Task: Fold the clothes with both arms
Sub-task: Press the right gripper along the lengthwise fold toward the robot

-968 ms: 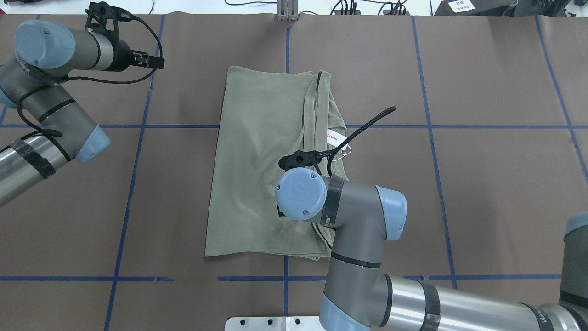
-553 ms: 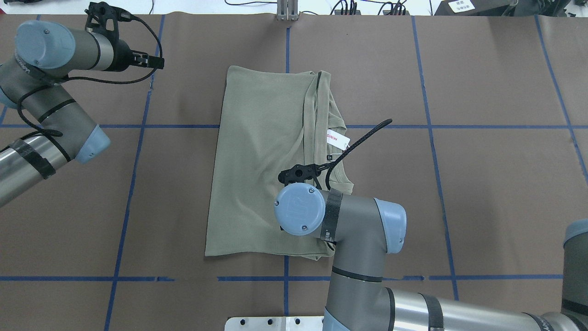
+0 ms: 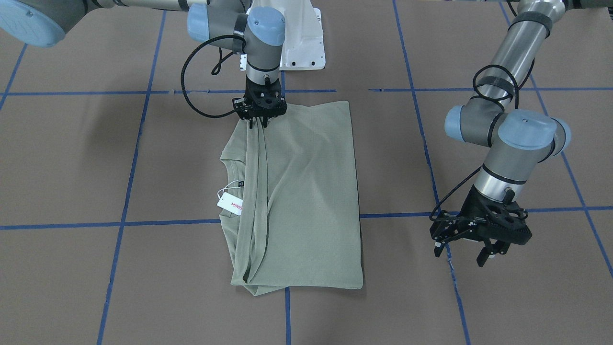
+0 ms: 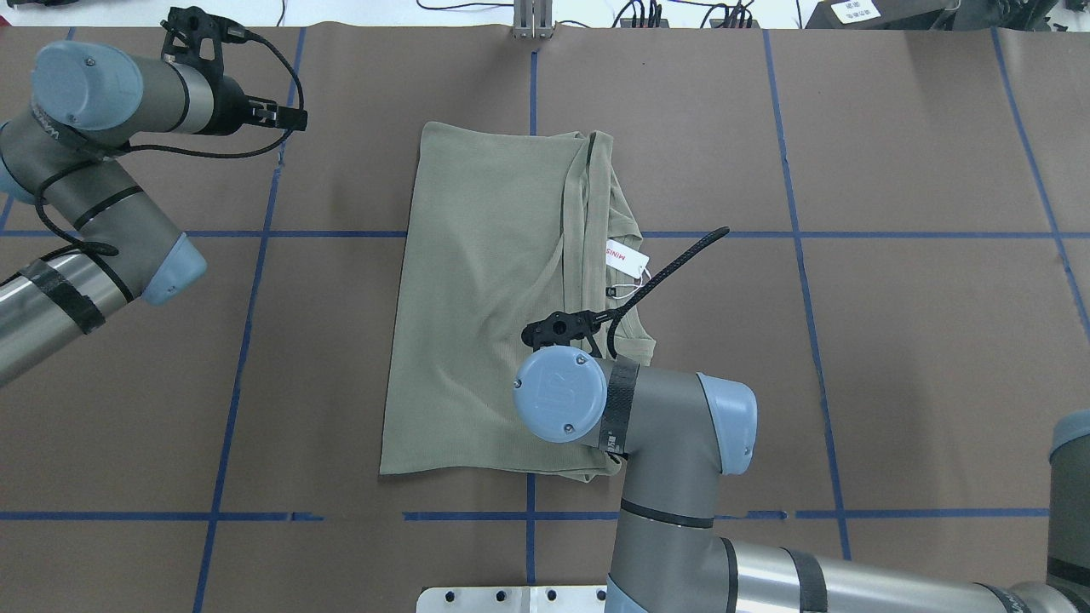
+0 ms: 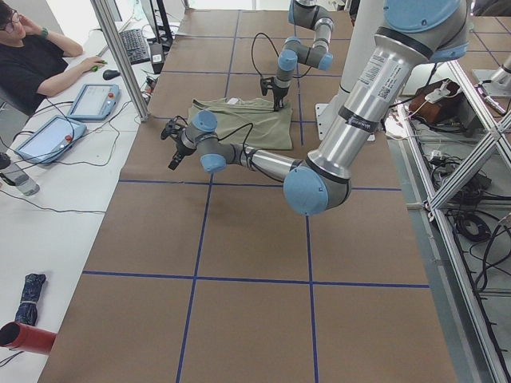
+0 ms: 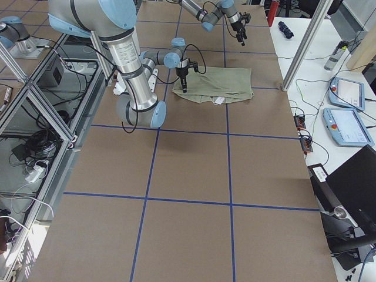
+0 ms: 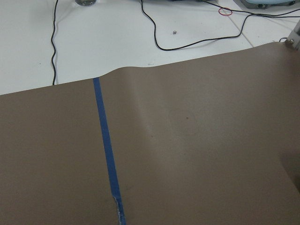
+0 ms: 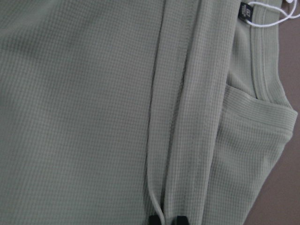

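The sage-green shirt (image 4: pixel 485 298) lies folded lengthwise into a tall rectangle in the middle of the table. Its white red-lettered tag (image 4: pixel 626 258) sticks out at the collar side. A narrow folded sleeve strip (image 3: pixel 256 191) runs along that side. My right gripper (image 3: pixel 258 122) is still closing on the strip's end at the shirt's edge nearest the robot. In the right wrist view the fingertips (image 8: pixel 153 219) are still apart at the ribbed strip. The wrist hides them from overhead. My left gripper (image 3: pixel 462 250) hangs open and empty over bare table, well apart from the shirt (image 3: pixel 306 191).
Brown paper with a blue tape grid (image 4: pixel 255 234) covers the table. The white pedestal base (image 3: pixel 299 43) sits by the robot. A person (image 5: pixel 32 64) sits at a side desk with tablets (image 5: pixel 92 100) and cables. A metal post (image 4: pixel 532 21) stands at the far edge.
My right arm has moved toward the robot, leaving the sleeve strip in place. More of the tag shows now. The left arm has barely shifted.
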